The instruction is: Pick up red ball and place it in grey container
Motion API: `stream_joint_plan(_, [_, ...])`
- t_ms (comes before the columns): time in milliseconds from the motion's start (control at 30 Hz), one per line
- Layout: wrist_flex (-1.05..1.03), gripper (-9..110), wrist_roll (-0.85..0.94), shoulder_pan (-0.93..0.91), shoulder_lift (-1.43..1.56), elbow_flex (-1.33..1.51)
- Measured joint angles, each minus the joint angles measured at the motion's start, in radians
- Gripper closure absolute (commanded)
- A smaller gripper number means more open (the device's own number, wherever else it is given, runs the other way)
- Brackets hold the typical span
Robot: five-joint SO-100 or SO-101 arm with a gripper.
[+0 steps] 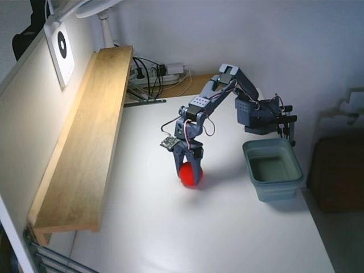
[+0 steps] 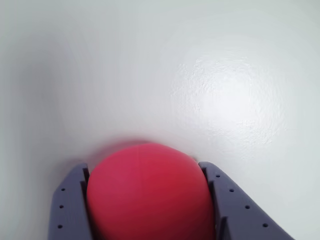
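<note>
Tabletop: white tabletop [image 1: 170,239], glossy, a bright patch of glare showing in the wrist view.
Shelf: long pale wooden shelf [image 1: 85,142] running along the left in the fixed view.
Walls: plain white.
Light: white lamp [image 1: 102,14] at the top.
Cables: power strip [image 1: 162,74] with dark cords at the back.
Poster: target sheet [image 1: 61,48], leaning.

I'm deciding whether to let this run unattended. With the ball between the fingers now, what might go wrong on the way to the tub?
1. The red ball is smooth and round, and the end effector touches it only along its two sides, so it may squirt out on lifting.
2. The grey container has a tall rim; a low carry might clip it.
3. The container sits near the table edge in the fixed view, so a bounced ball may roll off.
</note>
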State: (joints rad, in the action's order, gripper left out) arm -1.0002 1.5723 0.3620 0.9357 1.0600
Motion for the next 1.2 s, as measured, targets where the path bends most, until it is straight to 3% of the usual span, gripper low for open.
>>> stream_joint_plan(533, [0.127,78,0.000,0.000,0.301,0.430])
stream_joint_plan(800, [0.103,78,0.000,0.000,0.313,0.428])
stream_joint_plan(1200, [-0.163,78,0.000,0.000,0.311,0.164])
